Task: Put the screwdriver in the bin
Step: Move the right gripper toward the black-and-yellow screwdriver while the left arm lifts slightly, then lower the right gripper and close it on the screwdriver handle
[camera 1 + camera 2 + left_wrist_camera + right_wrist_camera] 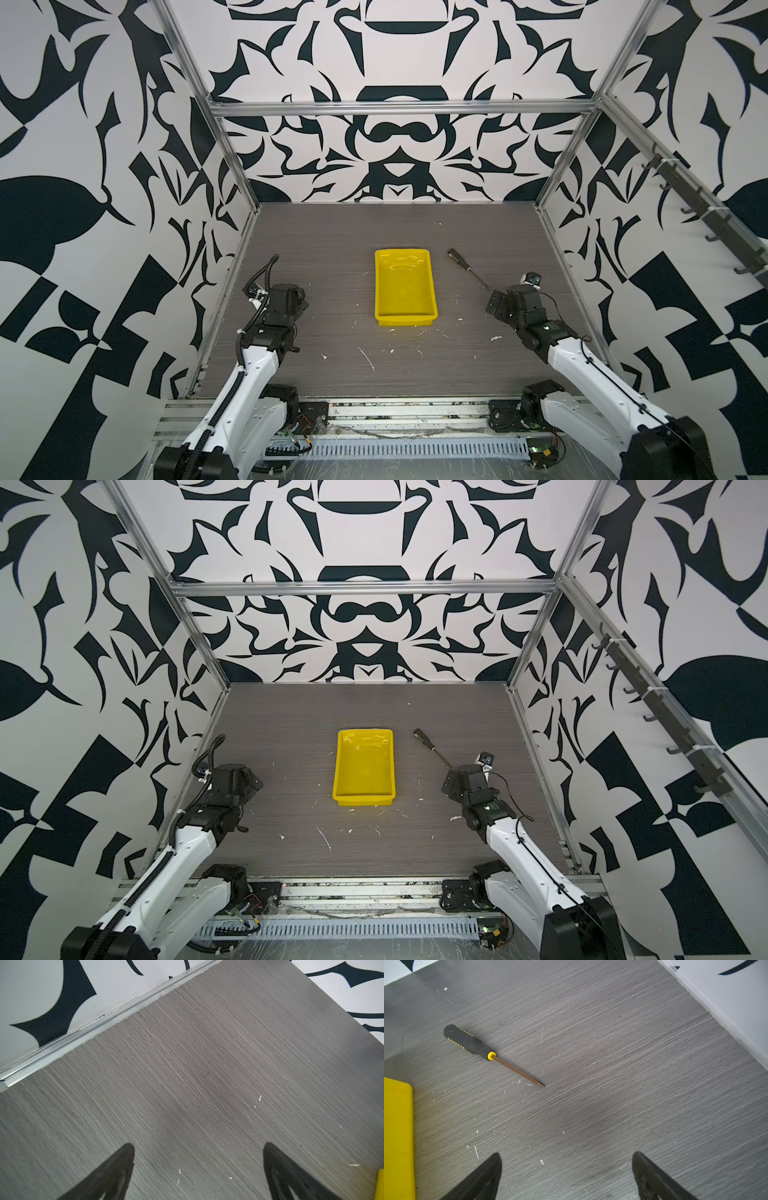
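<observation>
Yellow bin (405,320) (363,801) at about the middle of the grey surface (324,241), long side running away from the arms, glossy inside facing up. Screwdriver (468,269) (433,749) flat on the surface, on the right arm's side of the bin, near it but not touching, not inside. Black handle with yellow stripes and a yellow collar close to the far right corner of the bin. Thin brown shaft slanting away from the bin toward the near side, tip pointing at the right tool (566,1153) and near it.

In the right wrist view, whole screwdriver (493,1056) ahead of the tool, not between its fingers (483,1178). Fingers wide apart, gripping nothing, over bare surface. One edge of the bin (397,1136) at the border of this view.

Left tool (198,1145) on the other side of the bin, well apart from it. Fingers (112,1167) also spread apart, only bare surface between them. A small yellow corner of the bin (381,1185) at the border of the left wrist view.

Small white flecks (366,358) and scratches on the surface, mostly on the near side of the bin
</observation>
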Available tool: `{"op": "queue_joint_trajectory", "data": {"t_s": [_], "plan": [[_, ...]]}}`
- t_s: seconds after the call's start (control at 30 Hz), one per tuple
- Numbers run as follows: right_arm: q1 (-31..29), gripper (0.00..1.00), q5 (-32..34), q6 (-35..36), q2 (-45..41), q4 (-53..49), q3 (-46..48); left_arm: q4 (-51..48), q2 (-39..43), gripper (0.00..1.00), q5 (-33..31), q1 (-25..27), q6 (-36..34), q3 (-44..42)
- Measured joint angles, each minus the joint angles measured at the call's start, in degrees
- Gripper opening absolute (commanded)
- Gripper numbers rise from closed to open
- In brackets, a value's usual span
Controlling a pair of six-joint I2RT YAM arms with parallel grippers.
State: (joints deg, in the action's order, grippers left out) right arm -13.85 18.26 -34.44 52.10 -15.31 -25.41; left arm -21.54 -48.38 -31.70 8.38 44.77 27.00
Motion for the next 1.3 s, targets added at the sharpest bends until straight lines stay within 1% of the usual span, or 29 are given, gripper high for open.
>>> {"op": "queue_joint_trajectory", "data": {"t_s": [0.17, 0.3, 0.37, 0.47, 0.53, 0.6, 0.7, 0.8, 0.9, 1.0, 1.03, 1.1, 1.17, 1.3], "plan": [[0.0, 1.00, 0.4, -0.6, 0.7, -0.5, 0.0, -0.2, 1.5, 1.00, 0.0, 0.0, 0.2, 0.0], [0.0, 1.00, 2.6, -1.8, 2.4, -2.8, -0.2, -0.1, 3.1, 1.00, 0.3, 0.0, 0.3, -0.1], [0.0, 0.95, 4.2, -2.4, 3.3, -4.4, -0.7, 0.2, 3.6, 1.00, 0.7, 0.0, 0.3, -0.3], [0.0, 0.92, 5.0, -2.5, 3.7, -4.7, -1.1, 0.3, 3.7, 1.00, 1.2, 0.0, 0.4, -0.4], [0.0, 0.92, 3.9, -1.9, 3.7, -4.5, -1.7, 0.3, 3.7, 1.00, 1.5, 0.0, 0.4, -0.4], [0.1, 0.91, 1.1, -1.0, 3.9, -3.7, -2.5, 0.3, 3.7, 0.99, 1.6, 0.0, 0.4, -0.4], [0.1, 0.88, -4.9, 1.1, 6.4, -2.0, -5.3, 0.8, 3.7, 0.99, 1.6, 0.0, 0.4, -0.4], [0.1, 0.87, -9.9, 2.7, 12.9, -1.6, -10.7, 0.9, 3.6, 0.99, 1.9, 0.0, 0.4, -0.4], [0.1, 0.85, -13.9, 4.1, 21.7, -1.7, -17.9, 0.9, 3.3, 0.99, 2.0, 0.0, 0.4, -0.4], [0.1, 0.74, -17.0, 5.9, 32.0, -4.7, -27.2, 0.9, 3.2, 0.99, 2.1, 0.0, 0.4, -0.4], [0.1, 0.70, -17.7, 6.5, 35.8, -6.4, -31.1, 0.9, 3.2, 0.99, 2.1, 0.0, 0.4, -0.4], [0.1, 0.69, -18.9, 7.8, 43.7, -10.1, -39.5, 0.9, 3.3, 0.99, 2.1, 0.0, 0.4, -0.4], [0.1, 0.66, -19.6, 8.8, 51.0, -13.5, -47.6, 0.9, 3.3, 0.99, 2.1, 0.0, 0.4, -0.4], [0.1, 0.64, -19.8, 9.9, 60.5, -19.7, -57.7, 1.1, 3.3, 1.00, 2.1, 0.0, 0.4, -0.4]]}}
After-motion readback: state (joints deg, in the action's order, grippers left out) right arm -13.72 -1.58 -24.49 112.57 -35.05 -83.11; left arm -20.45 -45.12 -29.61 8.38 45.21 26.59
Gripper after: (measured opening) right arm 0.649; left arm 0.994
